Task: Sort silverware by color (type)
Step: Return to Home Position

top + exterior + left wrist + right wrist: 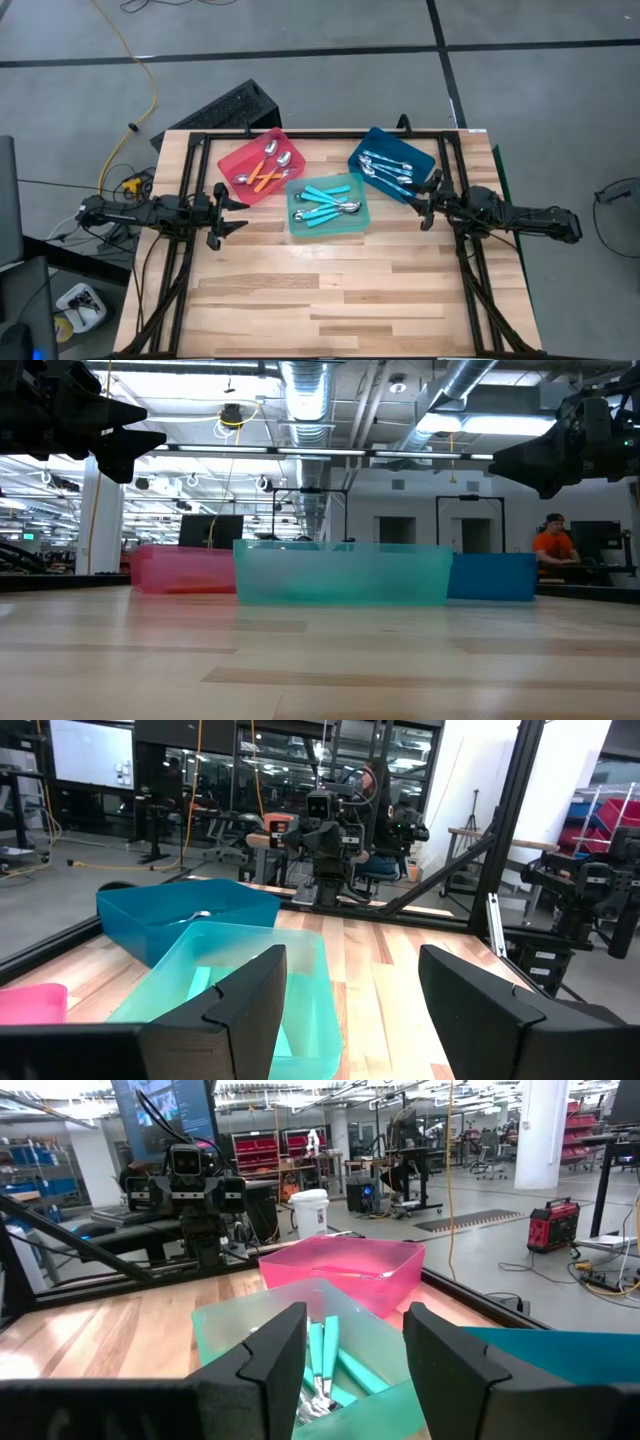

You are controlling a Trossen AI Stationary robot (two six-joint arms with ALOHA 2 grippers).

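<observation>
The silverware lies sorted in three trays: orange-handled spoons [264, 171] in the red tray [240, 154], teal-handled spoons [326, 202] in the teal tray [362, 215], pale-handled spoons [385, 172] in the blue tray [422, 160]. My left gripper [232, 214] hovers open at the table's left side, left of the trays, fingers pointing at them [350, 1005]. My right gripper [424, 204] hovers open at the right side, beside the blue tray [355, 1355]. Both are raised above the table in the low view and hold nothing.
The three trays stand close together on the far half of the wooden table [340, 300]. A black frame [330, 134] runs along the table's far edge and sides. A person in orange [553, 545] sits far behind the table.
</observation>
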